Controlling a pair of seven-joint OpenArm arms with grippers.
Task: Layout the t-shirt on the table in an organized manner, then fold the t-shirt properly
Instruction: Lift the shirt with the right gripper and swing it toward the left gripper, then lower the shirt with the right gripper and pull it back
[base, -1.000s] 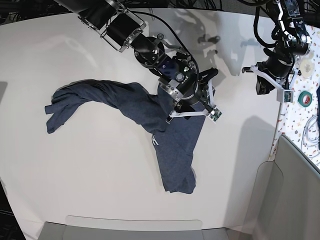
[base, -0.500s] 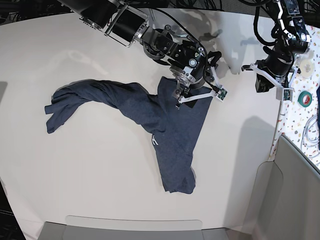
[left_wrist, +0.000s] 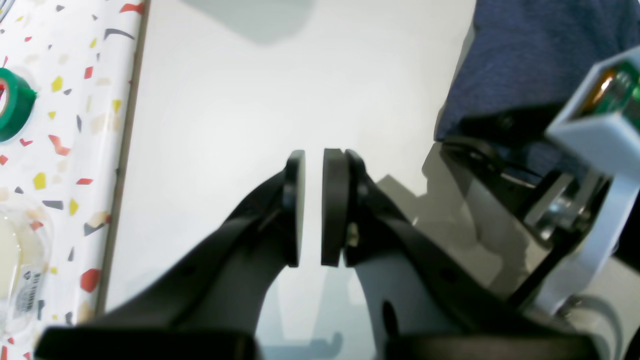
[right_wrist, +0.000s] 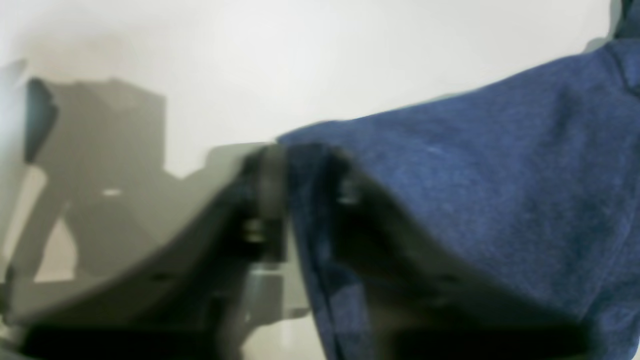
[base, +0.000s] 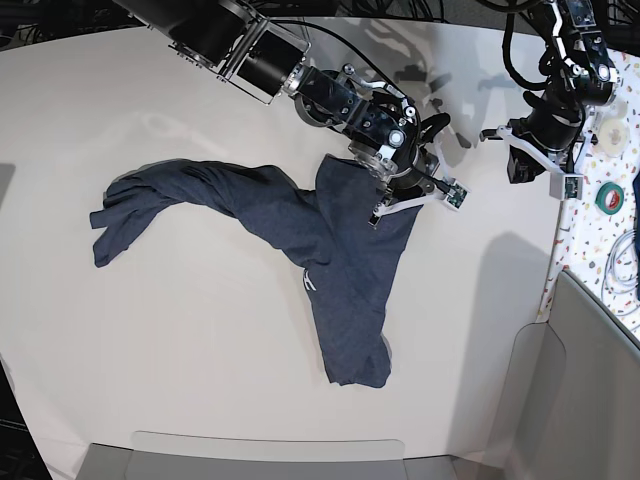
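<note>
Closing on the blue cloth, the right gripper (right_wrist: 287, 200) is seen at the top edge of the t-shirt (base: 300, 225), with a fold between its pads. One second ago it was placed higher, over the top part of the shirt; it has since been moved down and toward the far side. The shirt's shape on the table (base: 200, 340) is little changed: it is spread crumpled, one part stretched left, one hanging toward the near edge. Wide bare white room is left all around. The left gripper (left_wrist: 310, 207) is held nearly together, a thin gap kept, nothing gripped, near the speckled strip (left_wrist: 60, 125), where a green tape roll (left_wrist: 12, 107) is laid.
</note>
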